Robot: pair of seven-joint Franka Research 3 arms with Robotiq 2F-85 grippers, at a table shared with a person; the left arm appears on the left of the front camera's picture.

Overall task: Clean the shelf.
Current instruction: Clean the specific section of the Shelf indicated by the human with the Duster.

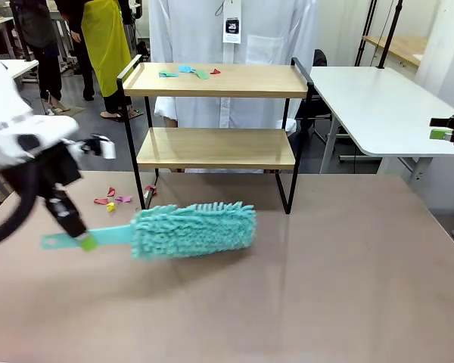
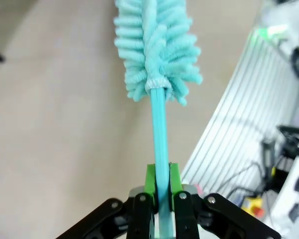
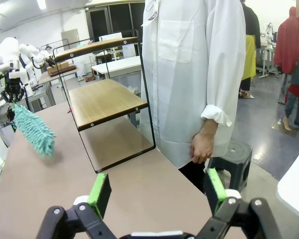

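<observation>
Front view: the shelf (image 1: 219, 80) stands at the far side of the brown tabletop (image 1: 325, 287), with a person (image 1: 234, 53) in a white coat right behind it. A few blue, green and red paper scraps (image 1: 188, 72) lie on the left part of its top board; the lower board is bare. More pink and yellow bits (image 1: 113, 200) lie on the tabletop beside the shelf's left foot. The left gripper (image 1: 85, 242) is clamped on the flat handle of a turquoise duster (image 1: 193, 229), whose fluffy head lies level in front of the shelf, low over the tabletop; motion blur hides whether it touches. Left wrist view: the green pads (image 2: 150, 181) press both sides of the handle (image 2: 159, 124), and the head points away over the tabletop. Right wrist view: the right gripper (image 3: 157, 189) has its jaws spread wide with nothing between them, aimed at the shelf's end rail, the person's hand (image 3: 202, 144) hanging just beside that end, the duster farther off to the left.
</observation>
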